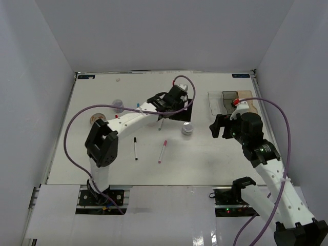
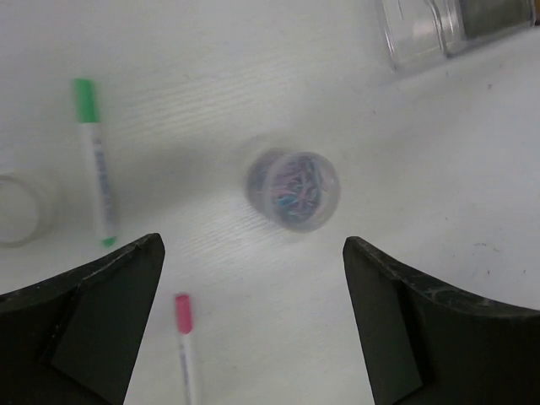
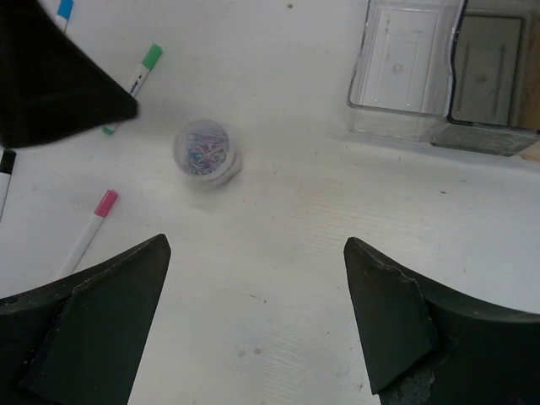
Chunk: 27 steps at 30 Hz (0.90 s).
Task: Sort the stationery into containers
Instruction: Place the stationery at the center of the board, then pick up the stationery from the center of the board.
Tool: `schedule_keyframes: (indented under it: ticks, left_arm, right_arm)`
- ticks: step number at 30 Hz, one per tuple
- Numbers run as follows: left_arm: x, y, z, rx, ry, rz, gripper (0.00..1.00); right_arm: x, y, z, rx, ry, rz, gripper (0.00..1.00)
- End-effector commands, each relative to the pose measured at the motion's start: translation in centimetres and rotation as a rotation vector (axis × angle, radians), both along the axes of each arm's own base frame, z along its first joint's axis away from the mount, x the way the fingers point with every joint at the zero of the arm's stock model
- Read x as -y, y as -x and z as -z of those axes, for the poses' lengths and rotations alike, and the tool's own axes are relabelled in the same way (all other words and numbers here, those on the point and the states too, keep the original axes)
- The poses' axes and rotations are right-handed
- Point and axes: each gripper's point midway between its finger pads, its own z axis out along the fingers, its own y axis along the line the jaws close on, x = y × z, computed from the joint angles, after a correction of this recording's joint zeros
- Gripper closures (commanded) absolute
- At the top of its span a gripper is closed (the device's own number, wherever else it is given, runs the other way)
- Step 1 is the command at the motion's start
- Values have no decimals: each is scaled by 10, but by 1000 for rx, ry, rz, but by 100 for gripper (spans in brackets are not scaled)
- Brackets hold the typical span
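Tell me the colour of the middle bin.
The middle bin is smoky grey; right wrist view shows it best.

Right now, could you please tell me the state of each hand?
Left hand: open, holding nothing.
Right hand: open, holding nothing.

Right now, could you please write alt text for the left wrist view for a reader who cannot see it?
A small clear tub of coloured clips sits on the white table beyond open jaws, green-capped marker left, pink-capped marker nearer.
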Motion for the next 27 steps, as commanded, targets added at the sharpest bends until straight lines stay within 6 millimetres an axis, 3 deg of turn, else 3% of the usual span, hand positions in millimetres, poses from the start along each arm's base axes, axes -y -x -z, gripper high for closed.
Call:
schedule_keyframes:
  ticks: [1,3,4,6,7,9,10,13,16,19,23,27]
  left_arm:
    - [-83,-22,-79,119,98,-167,2]
    - [-118,-23,-84,136,91,-224,2]
    - [-149,-19,-86,151,79,-267,2]
    - [-181,-16,-86,169,59,-321,2]
    - [-208,-10,-86,179,52,-357,2]
    - [-231,-1,-85,190,49,-391,2]
    - [-253,8,-82,206,41,-429,2]
    - [-290,21,-75,257,4,-511,2]
    - [-313,39,-63,312,-8,-570,2]
    - [-320,48,-49,321,-12,-593,2]
    - [-320,49,-42,312,-20,-585,2]
    - [-319,49,-42,310,-17,-582,2]
  right_arm:
    - [-22,-17,-6,-68,-29,-66,10]
    - [-30,-28,-5,-81,-29,-87,10]
    - [-36,-34,6,-116,-23,-102,10]
    - [-46,-44,12,-109,2,-106,10]
    - [-50,-50,25,-137,33,-108,10]
    - [-63,-52,31,-148,68,-138,10]
    - [-75,-56,36,-154,81,-168,10]
    - [-87,-67,49,-162,122,-173,10]
    - [-99,-75,63,-181,171,-177,10]
    - [-111,-82,76,-201,197,-186,10]
    - [-124,-89,88,-218,239,-184,10]
    - [-124,-96,103,-242,269,-158,10]
